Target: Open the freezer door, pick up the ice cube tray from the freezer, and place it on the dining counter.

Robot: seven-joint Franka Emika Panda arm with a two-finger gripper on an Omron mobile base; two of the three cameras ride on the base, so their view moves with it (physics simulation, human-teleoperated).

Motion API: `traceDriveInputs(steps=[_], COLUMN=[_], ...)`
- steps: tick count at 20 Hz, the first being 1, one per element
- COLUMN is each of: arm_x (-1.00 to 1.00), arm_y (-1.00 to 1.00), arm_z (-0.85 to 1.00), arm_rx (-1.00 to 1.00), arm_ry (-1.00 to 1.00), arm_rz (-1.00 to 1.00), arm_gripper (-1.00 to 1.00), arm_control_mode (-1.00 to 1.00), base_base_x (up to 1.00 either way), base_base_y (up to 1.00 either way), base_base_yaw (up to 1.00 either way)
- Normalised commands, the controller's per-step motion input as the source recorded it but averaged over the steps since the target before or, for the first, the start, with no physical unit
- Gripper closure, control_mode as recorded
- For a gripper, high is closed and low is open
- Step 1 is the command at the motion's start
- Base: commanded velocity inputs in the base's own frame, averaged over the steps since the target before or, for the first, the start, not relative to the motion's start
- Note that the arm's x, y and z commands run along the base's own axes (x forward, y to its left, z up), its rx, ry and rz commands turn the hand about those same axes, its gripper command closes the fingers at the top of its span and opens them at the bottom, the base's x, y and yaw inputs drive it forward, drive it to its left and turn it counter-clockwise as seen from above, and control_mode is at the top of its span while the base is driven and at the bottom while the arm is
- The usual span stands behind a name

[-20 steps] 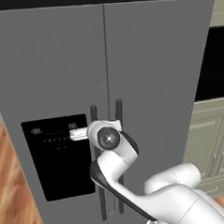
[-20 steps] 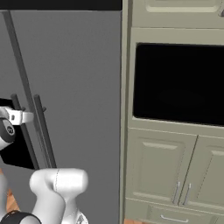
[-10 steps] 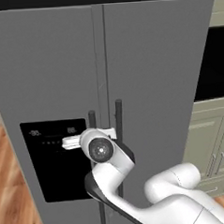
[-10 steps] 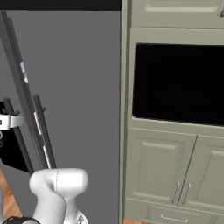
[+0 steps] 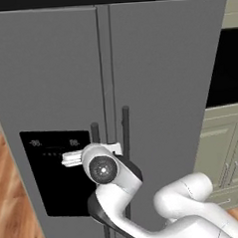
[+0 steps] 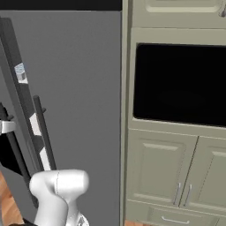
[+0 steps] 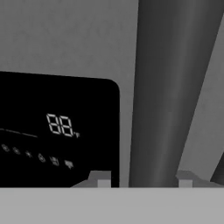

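So the freezer door (image 6: 17,114) has swung ajar since a second ago. The end effector (image 7: 142,179) has loosened, fingertips (image 7: 101,178) straddling the bar handle (image 7: 168,92) right of the dispenser panel (image 7: 57,131), not clamped. Tray's not visible yet.

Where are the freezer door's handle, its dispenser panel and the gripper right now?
handle (image 7: 164,96): hand view, mid bar.
dispenser panel (image 5: 52,170): left base view, black face.
gripper (image 7: 142,178): hand view, between fingertips, straddling the handle.
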Motion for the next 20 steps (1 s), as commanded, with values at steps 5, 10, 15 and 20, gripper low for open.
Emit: traceDriveInputs(steps=[5, 10, 15, 20], arm_x=[-0.42, -0.33, -0.31, -0.3], arm_y=[0.42, 0.4, 0.43, 0.4], arm_z=[0.0, 0.0, 0.0, 0.0], arm_rx=[0.0, 0.0, 0.0, 0.0], arm_ry=[0.0, 0.0, 0.0, 0.0], arm_rz=[0.0, 0.0, 0.0, 0.0], arm_gripper=[1.0, 1.0, 1.0, 1.0], arm_control_mode=[-1.0, -1.0, -1.0, -1.0], base_base_x=[0.0, 0.0, 0.0, 0.0], base_base_y=[0.0, 0.0, 0.0, 0.0], base_base_yaw=[0.0, 0.0, 0.0, 0.0])
